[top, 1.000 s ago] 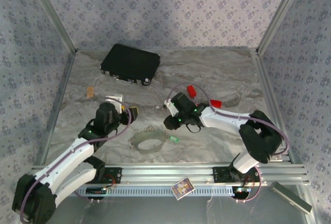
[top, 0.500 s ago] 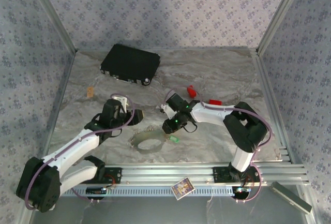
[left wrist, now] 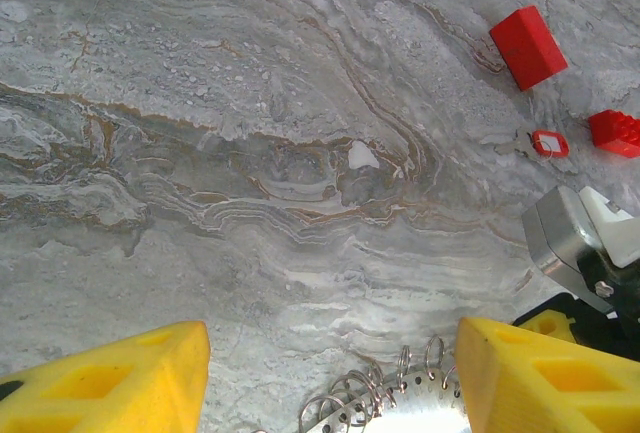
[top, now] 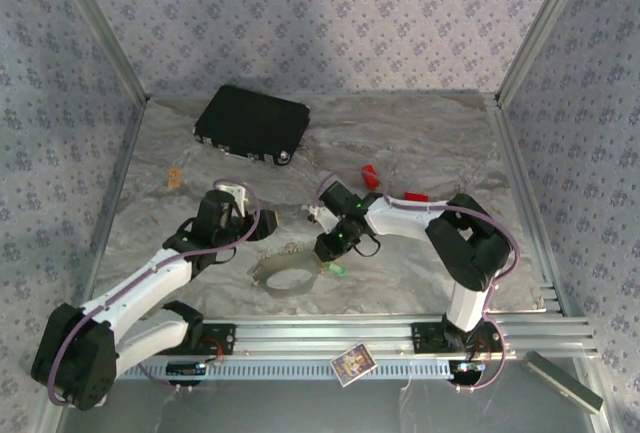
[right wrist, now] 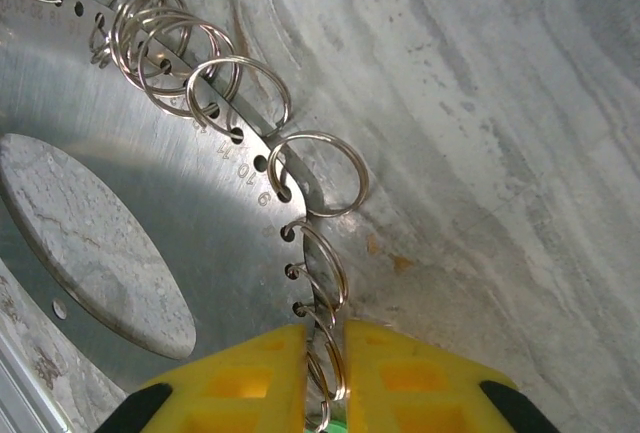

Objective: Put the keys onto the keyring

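I count two keys: green key (top: 337,270), red key (left wrist: 549,143). One keyring (right wrist: 210,213); split rings (right wrist: 160,33) along its edge too bunched for me to number. Two red blocks: bigger block (left wrist: 527,46), smaller block (left wrist: 615,133). One black case (top: 252,123). One printed card (top: 351,362). One tan scrap (top: 175,177). Two grippers: left gripper (left wrist: 330,373), right gripper (right wrist: 325,353).

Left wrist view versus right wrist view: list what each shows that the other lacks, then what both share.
Left wrist: a red block, another red block, the red key, the left claw open wide.
Right wrist: the right claw pinching a wire ring of the keyring, beside its numbered holes.
Both: the keyring and the marbled table.
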You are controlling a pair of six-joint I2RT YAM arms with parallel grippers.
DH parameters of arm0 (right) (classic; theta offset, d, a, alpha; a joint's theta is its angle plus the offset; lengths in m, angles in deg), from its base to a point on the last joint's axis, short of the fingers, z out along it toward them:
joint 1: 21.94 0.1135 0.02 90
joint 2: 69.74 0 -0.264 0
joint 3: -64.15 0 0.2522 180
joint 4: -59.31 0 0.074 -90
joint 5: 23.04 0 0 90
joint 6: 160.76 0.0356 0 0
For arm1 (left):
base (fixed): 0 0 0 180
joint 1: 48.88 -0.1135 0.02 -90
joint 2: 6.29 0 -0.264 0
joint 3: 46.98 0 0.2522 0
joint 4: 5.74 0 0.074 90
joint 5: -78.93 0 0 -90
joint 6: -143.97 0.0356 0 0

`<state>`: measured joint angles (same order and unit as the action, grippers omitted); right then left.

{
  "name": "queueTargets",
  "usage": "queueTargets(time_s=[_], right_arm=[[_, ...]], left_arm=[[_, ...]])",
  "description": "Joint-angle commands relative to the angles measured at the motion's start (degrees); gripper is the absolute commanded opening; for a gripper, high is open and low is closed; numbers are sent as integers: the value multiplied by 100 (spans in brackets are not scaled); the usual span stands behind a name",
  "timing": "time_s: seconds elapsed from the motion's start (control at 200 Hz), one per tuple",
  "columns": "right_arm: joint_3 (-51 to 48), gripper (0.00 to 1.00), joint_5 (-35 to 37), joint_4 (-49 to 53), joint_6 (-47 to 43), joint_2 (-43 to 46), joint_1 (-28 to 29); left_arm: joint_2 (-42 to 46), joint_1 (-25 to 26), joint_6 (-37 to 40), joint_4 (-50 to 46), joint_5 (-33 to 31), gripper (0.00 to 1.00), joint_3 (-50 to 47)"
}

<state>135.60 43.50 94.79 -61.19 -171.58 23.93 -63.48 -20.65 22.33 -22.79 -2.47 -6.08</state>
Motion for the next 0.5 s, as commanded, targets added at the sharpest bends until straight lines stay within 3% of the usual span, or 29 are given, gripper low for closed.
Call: queueTargets(time_s=[0.0, 0.29, 0.495], right_arm=[[163, 14, -75, 245, -112, -42, -25], [258, 1, -72, 380, -276, -11, -30], [264, 0, 115, 483, -665, 341, 66]], left_arm=[[-12, -28, -71, -59, 100, 65, 178], [79, -28, -20, -133, 59, 65, 187], [278, -28, 136, -204, -66, 65, 178]])
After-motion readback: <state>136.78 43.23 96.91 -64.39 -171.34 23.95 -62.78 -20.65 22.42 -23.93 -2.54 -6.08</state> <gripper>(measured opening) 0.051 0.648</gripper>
